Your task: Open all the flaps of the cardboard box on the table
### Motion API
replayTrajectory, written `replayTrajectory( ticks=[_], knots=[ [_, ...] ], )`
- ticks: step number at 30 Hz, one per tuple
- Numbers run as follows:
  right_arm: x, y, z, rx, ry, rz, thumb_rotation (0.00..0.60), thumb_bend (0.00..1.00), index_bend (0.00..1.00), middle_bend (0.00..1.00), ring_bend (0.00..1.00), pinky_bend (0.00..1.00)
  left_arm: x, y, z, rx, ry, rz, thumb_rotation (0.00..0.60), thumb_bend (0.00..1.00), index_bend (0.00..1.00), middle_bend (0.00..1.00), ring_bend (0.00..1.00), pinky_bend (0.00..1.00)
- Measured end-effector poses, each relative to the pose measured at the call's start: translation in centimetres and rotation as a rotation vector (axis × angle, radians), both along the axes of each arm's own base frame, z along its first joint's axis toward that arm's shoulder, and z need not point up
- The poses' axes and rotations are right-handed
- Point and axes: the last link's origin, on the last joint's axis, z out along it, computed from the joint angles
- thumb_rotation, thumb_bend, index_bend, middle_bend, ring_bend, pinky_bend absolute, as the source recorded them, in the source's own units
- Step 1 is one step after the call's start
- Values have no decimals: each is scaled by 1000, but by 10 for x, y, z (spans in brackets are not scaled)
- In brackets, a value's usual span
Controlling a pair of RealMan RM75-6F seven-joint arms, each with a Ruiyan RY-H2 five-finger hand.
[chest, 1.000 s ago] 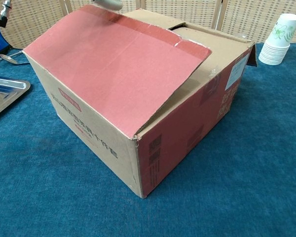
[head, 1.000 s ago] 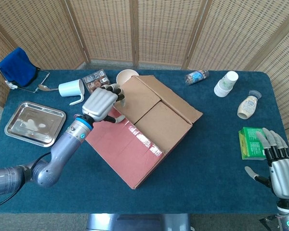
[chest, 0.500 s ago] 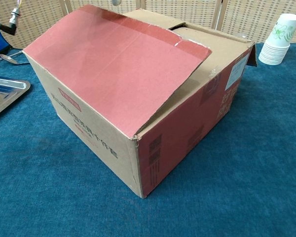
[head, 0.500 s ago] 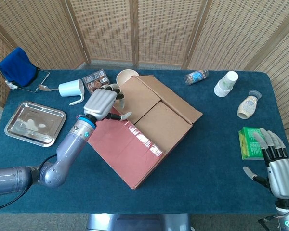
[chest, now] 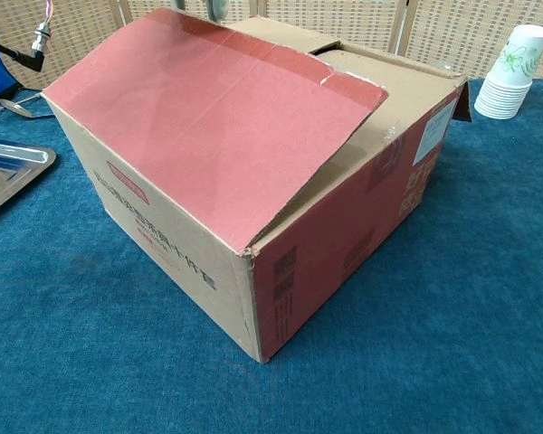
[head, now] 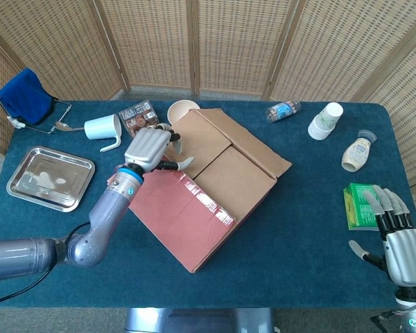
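Note:
The cardboard box point(head: 225, 170) stands askew in the middle of the blue table. Its large red flap point(head: 184, 218) lies slanted over the near-left top, and the chest view shows this flap point(chest: 208, 117) resting low with a narrow gap behind it. Two brown flaps point(head: 229, 177) lie flat across the rest of the top. My left hand point(head: 147, 148) hovers at the box's far-left corner, back up, thumb stretched toward the brown flaps, holding nothing that I can see. In the chest view only a fingertip point(chest: 215, 7) shows. My right hand point(head: 401, 243) is at the near-right edge, fingers spread, empty.
A metal tray point(head: 50, 177), white mug point(head: 102, 128), spoon point(head: 68, 126) and blue cloth point(head: 24, 96) lie left of the box. A bowl point(head: 182, 109) and a packet point(head: 137, 114) sit behind it. Paper cups point(head: 324, 120), a bottle point(head: 356, 152) and a green box point(head: 360, 206) stand to the right.
My left hand has turned slightly but stayed at the box's far-left corner. The flaps lie as before. My right hand has barely shifted.

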Motion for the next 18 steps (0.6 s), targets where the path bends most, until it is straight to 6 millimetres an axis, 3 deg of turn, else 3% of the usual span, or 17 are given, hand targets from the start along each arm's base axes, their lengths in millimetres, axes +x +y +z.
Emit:
replayTrajectory(
  ticks=[9,18],
  knots=[
    [1,1,-1,1,-4,2,600,0,0,0,0,117,1,-7,5,-55,47,9,205,0,520,542,326,319],
    [3,1,-2,4,0,12,600,0,0,0,0,117,4,-20,35,-113,81,32,207,0,526,657,424,313]
  ],
)
